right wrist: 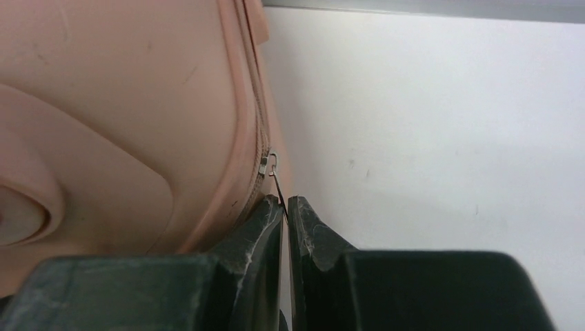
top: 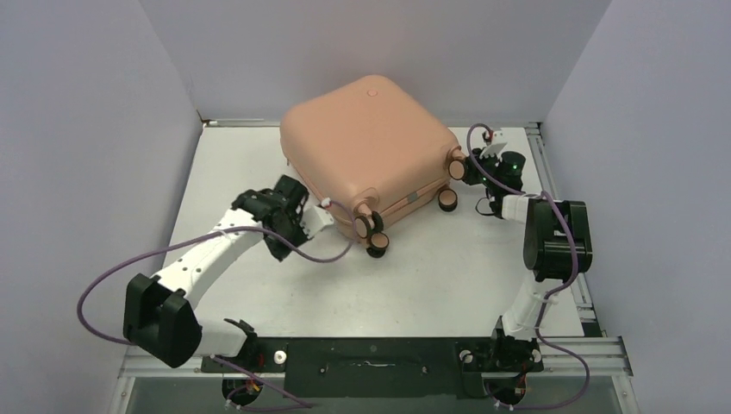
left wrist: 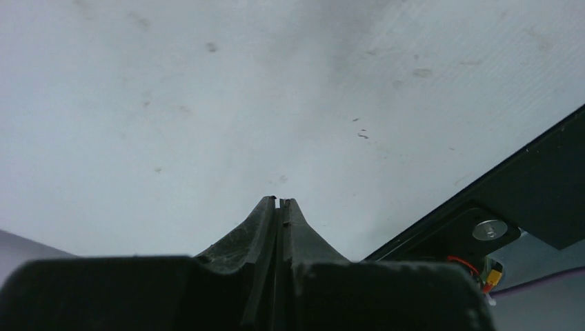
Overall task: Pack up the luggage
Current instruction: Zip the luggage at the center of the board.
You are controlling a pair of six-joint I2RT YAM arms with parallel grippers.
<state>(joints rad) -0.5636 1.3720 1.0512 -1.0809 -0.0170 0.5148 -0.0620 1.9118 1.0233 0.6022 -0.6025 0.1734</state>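
1. The luggage [top: 366, 147] is lying flat on the table [top: 448, 285], toward the far side and about in the middle. The shells are closed, and the one with the little round dot [top: 371, 92] faces up.
2. Its caster wheels [top: 372, 226] are on the near edge, pointing back at the arm bases.
3. The right gripper [right wrist: 285, 203] is at the luggage's right corner. Its fingers are pressed together on the thin metal zipper pull [right wrist: 276, 181], which hangs off the zip seam right at the fingertips.
4. The left gripper [left wrist: 281, 204] is fully closed with nothing between its fingers. Its wrist cam only shows bare table and a bit of the black base plate [left wrist: 524, 200].
5. From the top view, the left arm's wrist sits just beside the luggage's near-left side, by the wheels. Can't tell if it's actually touching the shell.
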